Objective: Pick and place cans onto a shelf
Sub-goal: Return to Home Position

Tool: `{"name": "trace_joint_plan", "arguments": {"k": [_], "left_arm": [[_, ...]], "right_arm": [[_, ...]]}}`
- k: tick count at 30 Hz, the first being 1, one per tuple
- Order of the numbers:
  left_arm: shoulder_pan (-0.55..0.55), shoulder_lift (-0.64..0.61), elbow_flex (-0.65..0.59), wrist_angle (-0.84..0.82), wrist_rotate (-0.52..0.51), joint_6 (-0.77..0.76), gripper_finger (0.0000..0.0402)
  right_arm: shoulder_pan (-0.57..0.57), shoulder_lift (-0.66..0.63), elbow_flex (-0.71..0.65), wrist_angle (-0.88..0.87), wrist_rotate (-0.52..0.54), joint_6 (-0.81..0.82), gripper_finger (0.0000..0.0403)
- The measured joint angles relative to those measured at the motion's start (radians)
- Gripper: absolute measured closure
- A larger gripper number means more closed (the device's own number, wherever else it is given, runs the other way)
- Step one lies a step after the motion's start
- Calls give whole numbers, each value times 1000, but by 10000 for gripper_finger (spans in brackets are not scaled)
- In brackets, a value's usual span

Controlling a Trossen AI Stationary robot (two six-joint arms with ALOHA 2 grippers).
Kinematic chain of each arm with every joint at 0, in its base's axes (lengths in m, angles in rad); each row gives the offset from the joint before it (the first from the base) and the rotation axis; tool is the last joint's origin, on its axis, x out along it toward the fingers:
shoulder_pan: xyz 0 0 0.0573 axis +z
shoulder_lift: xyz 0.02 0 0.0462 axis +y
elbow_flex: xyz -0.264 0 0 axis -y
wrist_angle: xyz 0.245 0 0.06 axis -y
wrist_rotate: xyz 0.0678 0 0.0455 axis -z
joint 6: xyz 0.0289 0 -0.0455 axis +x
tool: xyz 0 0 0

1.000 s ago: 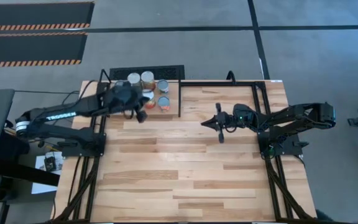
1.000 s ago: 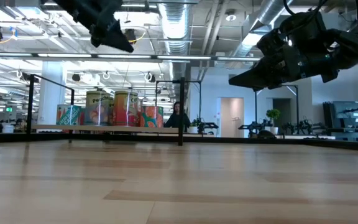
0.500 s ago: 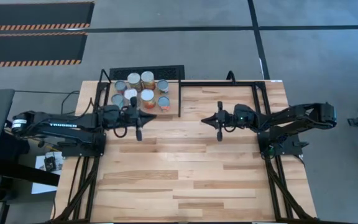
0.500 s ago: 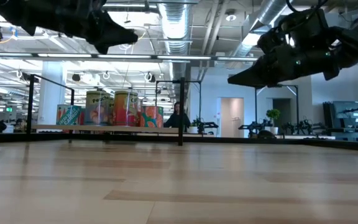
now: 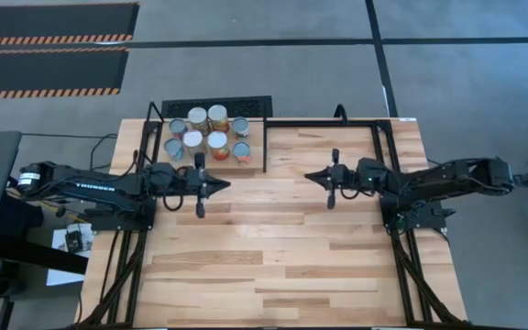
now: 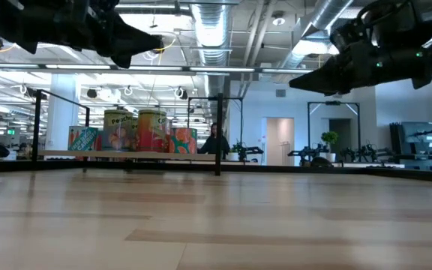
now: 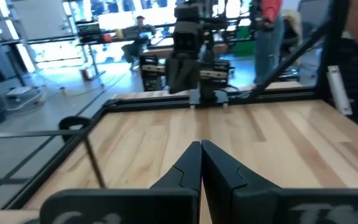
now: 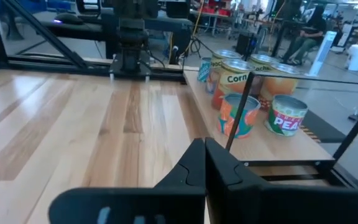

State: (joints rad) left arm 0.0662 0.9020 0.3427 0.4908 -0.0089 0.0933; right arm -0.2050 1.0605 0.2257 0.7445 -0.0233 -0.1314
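Observation:
Several cans (image 5: 205, 131) with silvery tops and orange, red or blue-grey labels stand upright on the small light-wood shelf (image 5: 249, 161) with a thin black rod frame, at the table's far left. They also show in the low view (image 6: 135, 131) and the right wrist view (image 8: 248, 93). My left gripper (image 5: 225, 184) is shut and empty, level, just near-side of the shelf, pointing toward the table's right. My right gripper (image 5: 306, 177) is shut and empty, level over the table's middle, pointing left, facing the left one. Both hang well above the tabletop.
Black rod rails (image 5: 379, 137) run along the table's far and side edges. The shelf's upright rod (image 5: 264, 147) stands between the cans and the bare tabletop (image 5: 273, 238). A black grate (image 5: 216, 106) lies beyond the far edge. People sit in the room behind.
My left gripper has drawn back from over the cans toward the table's near edge and has levelled out, now pointing right beside the shelf. My right gripper has gone a little toward the table's right edge. The cans have stayed in place.

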Motion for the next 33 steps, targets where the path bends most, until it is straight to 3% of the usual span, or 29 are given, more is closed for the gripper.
{"name": "trace_joint_plan", "arguments": {"k": [19,27,33], "left_arm": [[1,0,-54,106,26,24,401],[1,0,-54,105,43,30,401],[1,0,-54,103,57,30,401]], "right_arm": [[2,-91,-22,-52,-1,-8,393],[2,-215,-22,-208,-2,0,394],[2,-317,-84,-231,-33,1,394]]}}
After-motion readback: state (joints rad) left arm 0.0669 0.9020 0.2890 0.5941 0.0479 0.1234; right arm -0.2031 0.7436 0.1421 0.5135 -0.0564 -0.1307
